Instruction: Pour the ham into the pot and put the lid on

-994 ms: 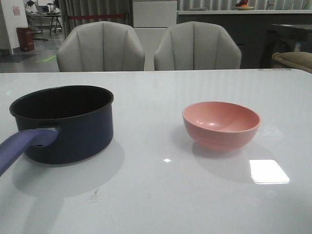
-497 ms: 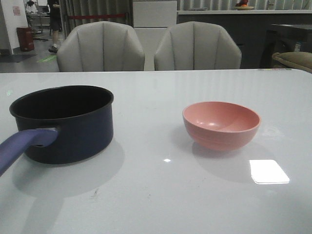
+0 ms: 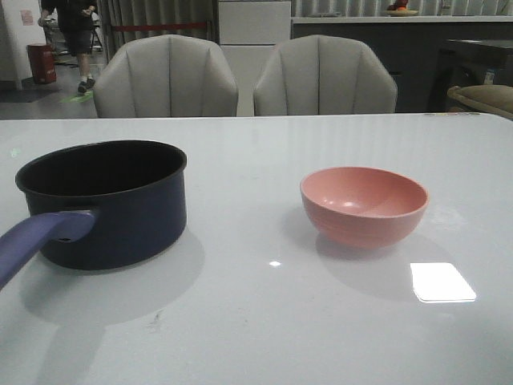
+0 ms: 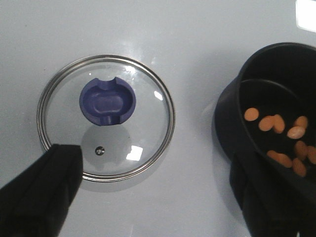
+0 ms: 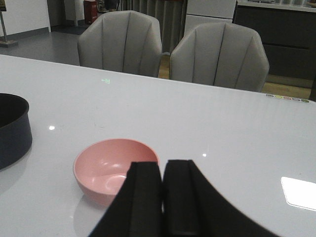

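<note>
A: Left gripper (image 4: 158, 197) status? Wrist cam.
B: Spread wide, holding nothing. Lid (image 4: 106, 118) flat on table (image 4: 197, 39), ham (image 4: 281, 138) inside pot (image 4: 266, 113) at 3 o'clock of lid.
A: Right wrist?
B: Right gripper (image 5: 163, 197) fingers slightly apart, nothing visible between them, well above bowl (image 5: 114, 168) height.
A: Front?
B: Pot (image 3: 112, 200) at 9 o'clock, bowl (image 3: 365, 204) at 3, well apart.

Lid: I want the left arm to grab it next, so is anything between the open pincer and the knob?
Nothing visible. The left pincer is open above the lid, which lies flat on the table beside the pot; its knob is uncovered.
</note>
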Controlling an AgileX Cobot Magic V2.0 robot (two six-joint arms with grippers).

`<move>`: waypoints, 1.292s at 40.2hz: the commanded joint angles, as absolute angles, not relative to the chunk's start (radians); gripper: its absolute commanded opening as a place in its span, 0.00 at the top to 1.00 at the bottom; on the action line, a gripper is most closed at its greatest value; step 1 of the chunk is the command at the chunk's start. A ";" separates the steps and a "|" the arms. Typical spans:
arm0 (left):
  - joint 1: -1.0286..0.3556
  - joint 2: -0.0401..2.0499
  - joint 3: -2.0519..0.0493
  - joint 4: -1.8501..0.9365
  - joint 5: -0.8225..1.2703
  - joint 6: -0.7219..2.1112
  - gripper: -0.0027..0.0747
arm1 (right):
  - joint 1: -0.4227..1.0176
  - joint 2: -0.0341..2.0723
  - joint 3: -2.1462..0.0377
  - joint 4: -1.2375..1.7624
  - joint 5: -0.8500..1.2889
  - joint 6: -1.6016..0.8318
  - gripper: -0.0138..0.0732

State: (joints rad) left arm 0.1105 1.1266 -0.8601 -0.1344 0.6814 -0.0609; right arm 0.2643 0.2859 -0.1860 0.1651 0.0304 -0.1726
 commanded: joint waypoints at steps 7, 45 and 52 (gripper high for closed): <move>0.129 1.336 -1.002 -0.093 0.705 -0.069 0.14 | 0.264 0.291 -0.213 0.165 -0.049 -0.181 0.67; 0.206 1.815 -1.386 -0.101 0.954 -0.069 0.14 | 0.264 0.291 -0.213 0.165 -0.049 -0.181 0.67; 0.206 1.852 -1.395 -0.101 0.958 -0.069 0.14 | 0.264 0.291 -0.213 0.165 -0.049 -0.181 0.67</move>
State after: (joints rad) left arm 0.2026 1.8832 -1.3638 -0.0911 0.9611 -0.0609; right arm 0.2643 0.2859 -0.1860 0.1651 0.0304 -0.1726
